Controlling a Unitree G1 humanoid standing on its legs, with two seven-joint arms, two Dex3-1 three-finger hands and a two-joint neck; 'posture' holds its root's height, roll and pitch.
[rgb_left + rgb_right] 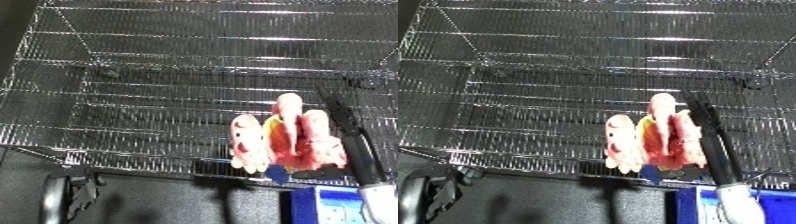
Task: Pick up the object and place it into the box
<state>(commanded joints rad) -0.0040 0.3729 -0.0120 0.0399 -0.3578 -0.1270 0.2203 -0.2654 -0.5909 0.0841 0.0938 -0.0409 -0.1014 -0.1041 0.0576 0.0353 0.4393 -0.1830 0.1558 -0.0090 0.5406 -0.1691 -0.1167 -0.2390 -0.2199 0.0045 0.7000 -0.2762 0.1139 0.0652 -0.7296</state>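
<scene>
One pink object [289,134] above wire bin [133,70]

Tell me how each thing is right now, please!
Wire bin: upright, open on top.
Pink and yellow toy: standing upright at the bin's near rim, against the right hand.
Right hand: raised beside the toy, touching it.
Left hand: low at the left, apart from the toy.
Blue box: below the toy, partly out of view.
</scene>
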